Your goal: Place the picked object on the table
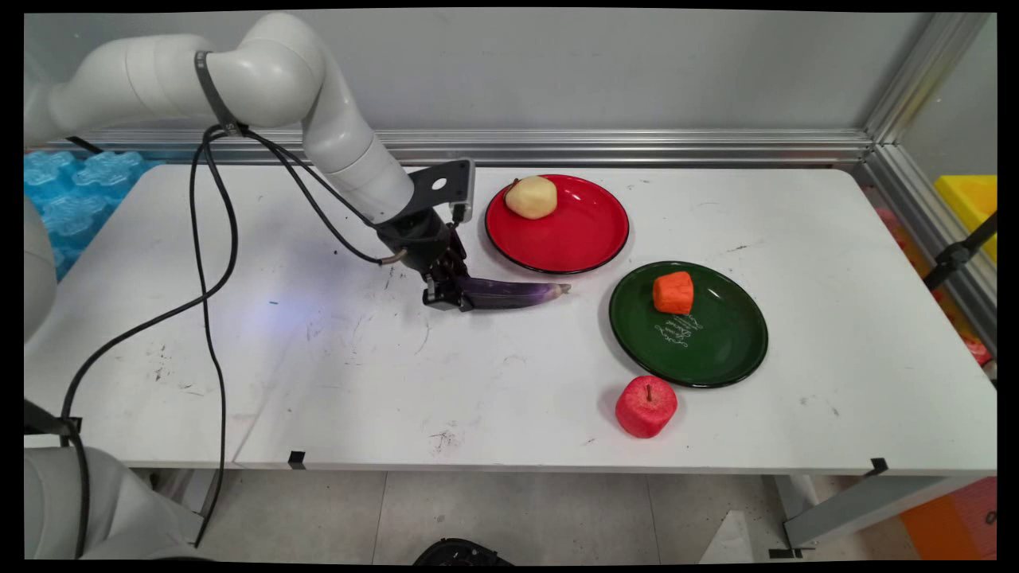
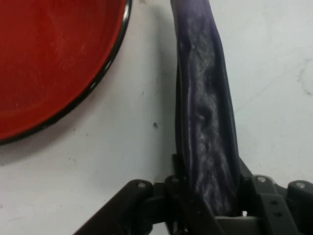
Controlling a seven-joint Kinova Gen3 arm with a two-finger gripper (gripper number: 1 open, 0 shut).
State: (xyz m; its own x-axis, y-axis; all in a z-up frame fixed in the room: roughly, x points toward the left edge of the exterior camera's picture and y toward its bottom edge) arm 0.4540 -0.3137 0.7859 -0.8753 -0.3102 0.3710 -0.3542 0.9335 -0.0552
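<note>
purple and slender, the long eggplant (image 1: 513, 294) lies on the white table (image 1: 478, 382) beside the red round plate (image 1: 557, 224), its blunt end pinched in the black gripper (image 1: 447, 298), so it may pivot or slip.

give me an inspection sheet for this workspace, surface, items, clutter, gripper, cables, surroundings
Surface: white table, scuffed with dark marks.
Items: purple eggplant lying on the table near the red plate; yellow potato on the red plate; orange block on the green plate; red apple on the table near the green plate.
Clutter: nothing seen.
Gripper: gripper closed around one end of the eggplant, fingers either side of it in the hand view.
Cables: black cables hang from the arm over the table's left side.
Surroundings: grey wall, aluminium rail, blue foam at left, yellow bin at right.
</note>
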